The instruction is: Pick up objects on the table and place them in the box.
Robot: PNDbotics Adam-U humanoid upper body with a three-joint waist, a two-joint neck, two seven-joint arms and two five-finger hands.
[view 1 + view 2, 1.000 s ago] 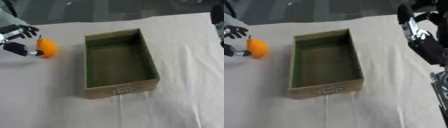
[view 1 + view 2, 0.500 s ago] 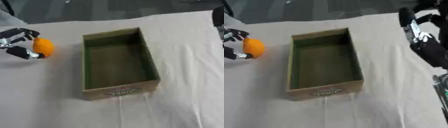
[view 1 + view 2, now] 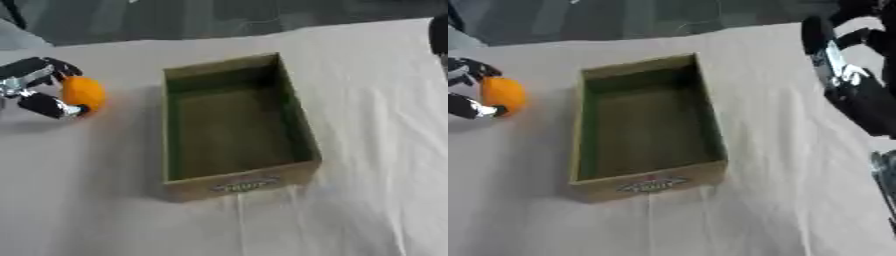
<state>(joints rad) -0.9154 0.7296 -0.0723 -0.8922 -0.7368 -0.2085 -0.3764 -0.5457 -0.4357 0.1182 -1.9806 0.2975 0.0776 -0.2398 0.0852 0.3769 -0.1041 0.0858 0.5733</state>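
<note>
Left robot hand (image 3: 37, 87) is pinching the round orange fruit (image 3: 84, 93) beside the open brown cardboard box (image 3: 234, 122); the smooth ball risks slipping out during transfer.

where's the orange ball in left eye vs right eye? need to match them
Left eye view: the orange ball sits at the left edge, upper-middle, with the left hand curled round it, left of the box.
Right eye view: the same ball lies further left, near the frame's edge, hand partly cut off.
Shared landmark: the open cardboard box with the label on its near wall; the ball lies left of its far-left corner.
</note>
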